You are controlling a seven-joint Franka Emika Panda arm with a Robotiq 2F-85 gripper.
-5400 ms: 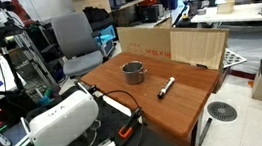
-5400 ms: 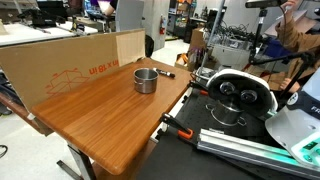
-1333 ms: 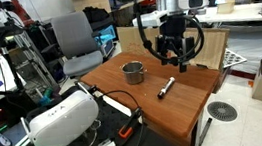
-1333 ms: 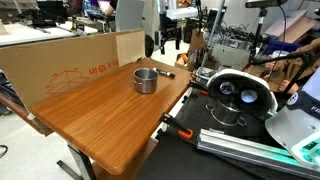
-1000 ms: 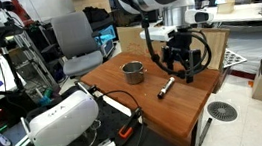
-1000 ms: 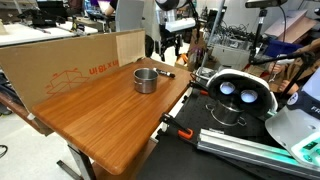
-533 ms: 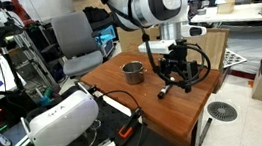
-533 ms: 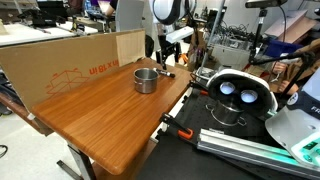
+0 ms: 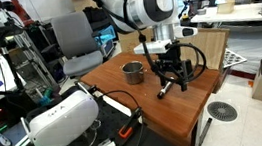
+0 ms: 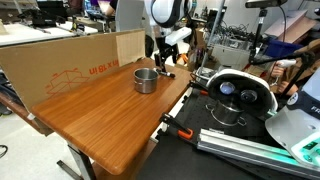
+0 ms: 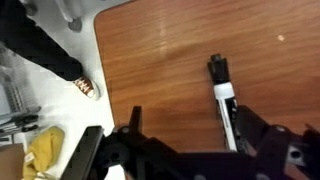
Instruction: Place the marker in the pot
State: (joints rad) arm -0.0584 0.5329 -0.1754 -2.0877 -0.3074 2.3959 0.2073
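Note:
The marker (image 11: pixel 225 100), dark with a whitish barrel, lies flat on the wooden table (image 9: pixel 205 99). It also shows in an exterior view (image 9: pixel 163 92). My gripper (image 11: pixel 195 138) is open and low over it. The marker lies between the fingers (image 11: pixel 256 130), closer to the right one, and nothing is gripped. In both exterior views the gripper (image 9: pixel 172 79) (image 10: pixel 160 64) hangs just above the table beside the small silver pot (image 9: pixel 134 73) (image 10: pixel 146 80). The pot stands upright and looks empty. In one exterior view the gripper partly hides the marker.
A cardboard panel (image 9: pixel 193 45) stands along the table's back edge. A white headset-like device (image 9: pixel 61 120) sits on a larger steel pot off the table's near end. An office chair (image 9: pixel 72 40) stands behind. A person's shoe (image 11: pixel 84 88) is on the floor by the table edge.
My gripper has come down from well above the table to just over the marker, staying open. The marker and pot have not moved.

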